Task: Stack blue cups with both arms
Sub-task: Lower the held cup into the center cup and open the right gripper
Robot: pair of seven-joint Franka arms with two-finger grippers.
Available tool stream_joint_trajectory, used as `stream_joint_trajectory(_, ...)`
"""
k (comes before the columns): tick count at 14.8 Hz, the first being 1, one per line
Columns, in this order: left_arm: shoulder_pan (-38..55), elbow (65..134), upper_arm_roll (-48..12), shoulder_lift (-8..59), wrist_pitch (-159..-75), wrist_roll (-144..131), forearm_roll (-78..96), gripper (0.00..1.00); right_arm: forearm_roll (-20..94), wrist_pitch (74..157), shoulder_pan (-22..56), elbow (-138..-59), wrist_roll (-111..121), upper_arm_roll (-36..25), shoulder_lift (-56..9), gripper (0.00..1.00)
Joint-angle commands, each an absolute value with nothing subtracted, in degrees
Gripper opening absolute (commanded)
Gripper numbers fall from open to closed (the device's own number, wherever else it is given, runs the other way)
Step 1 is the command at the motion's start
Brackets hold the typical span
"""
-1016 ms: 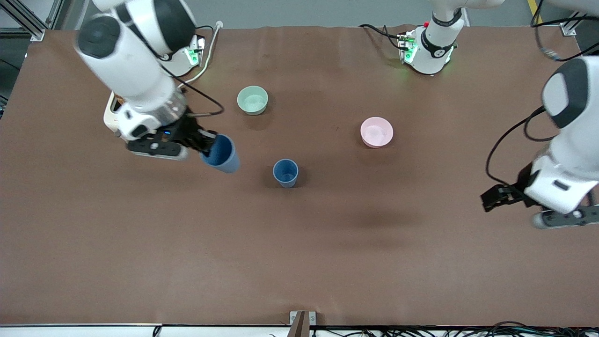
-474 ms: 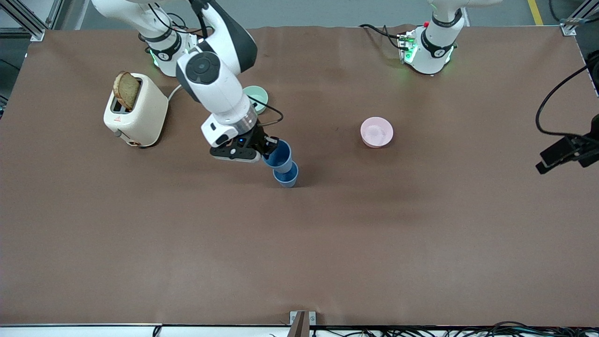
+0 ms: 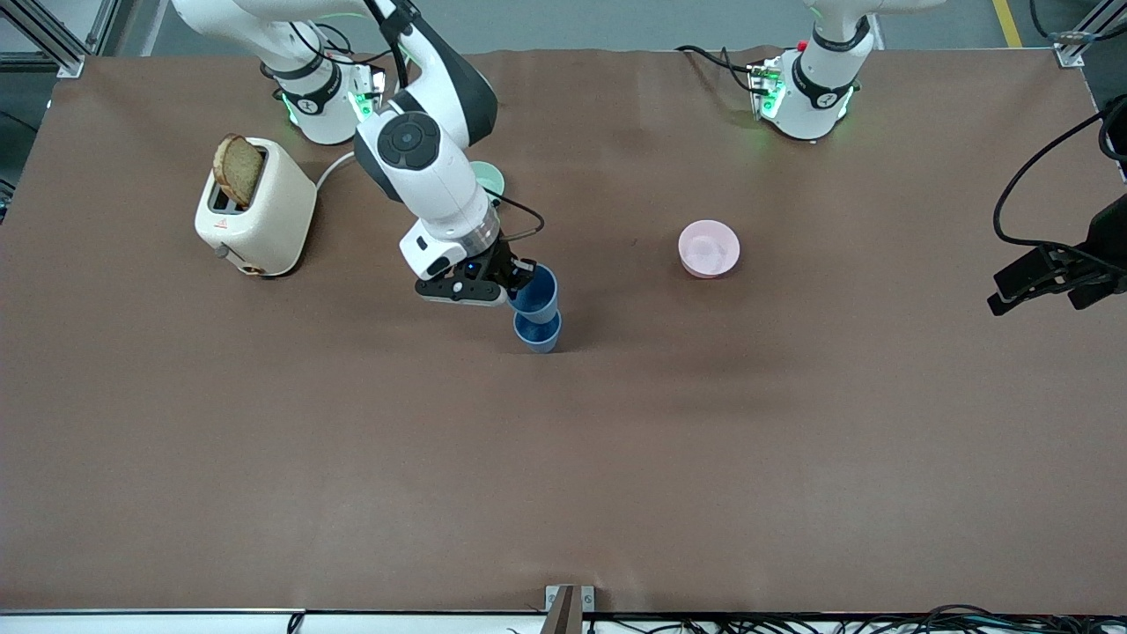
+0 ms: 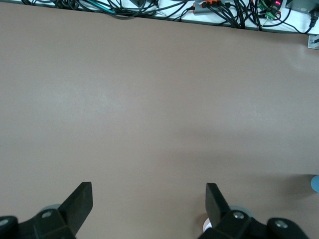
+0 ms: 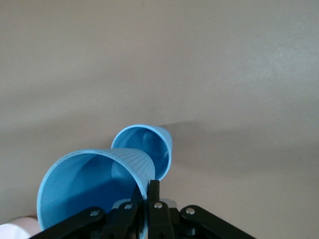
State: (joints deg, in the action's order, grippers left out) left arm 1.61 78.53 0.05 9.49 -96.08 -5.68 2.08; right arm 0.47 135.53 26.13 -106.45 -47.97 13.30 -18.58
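Note:
One blue cup [image 3: 538, 333] stands upright on the brown table near its middle. My right gripper [image 3: 519, 280] is shut on the rim of the second blue cup [image 3: 536, 293] and holds it tilted just above the standing one. In the right wrist view the held cup [image 5: 92, 184] is close, its wall pinched between the fingers [image 5: 153, 196], and the standing cup [image 5: 144, 147] shows past it. My left gripper [image 3: 1012, 286] is open and empty over the left arm's end of the table; its view [image 4: 147, 201] shows mostly bare table.
A pink bowl [image 3: 708, 248] sits toward the left arm's end from the cups. A mint-green bowl [image 3: 489, 179] is partly hidden by the right arm. A cream toaster [image 3: 254, 210] with a bread slice stands toward the right arm's end. Cables [image 4: 199, 7] line the table's edge.
My right gripper has carried the held cup from the toaster's side over to the standing cup and lowered it. My left gripper has risen and drawn back toward its end of the table.

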Motion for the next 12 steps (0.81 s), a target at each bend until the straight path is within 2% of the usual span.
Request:
stream_joint_trajectory(1, 0.6, 79.4, 0.1, 9.1, -95.8, -4.1, 2.3, 1.0, -2.5, 137.3, 25.4, -107.2, -49.0, 13.4, -19.3, 0.01)
stream_joint_trajectory(5, 0.4, 80.3, 0.1, 9.1, -95.7, -4.2, 2.4, 1.0, -2.5, 139.7, 25.8, -107.2, -49.1, 13.4, -21.3, 0.03)
stream_joint_trajectory(8, -0.7, 80.7, 0.1, 9.3, -95.6, -4.1, 2.4, 1.0, -2.9, 139.8, 26.1, -107.1, -49.1, 13.4, -22.3, 0.17)
stream_joint_trajectory(9, -0.7, 81.4, 0.1, 9.4, -95.5, -4.2, 2.4, 1.0, -3.4, 139.7, 26.1, -107.1, -49.1, 13.4, -22.3, 0.27)
stream_joint_trajectory(10, -0.6, 81.6, 0.1, 9.4, -95.6, -4.5, 2.3, 1.0, -3.5, 139.7, 25.8, -107.1, -49.0, 13.4, -22.3, 0.42)
stream_joint_trajectory(12, -0.4, 81.6, 0.3, 10.0, -96.0, -5.2, 1.9, 1.0, -3.5, 139.0, 24.6, -106.7, -48.7, 13.5, -21.9, 0.79)
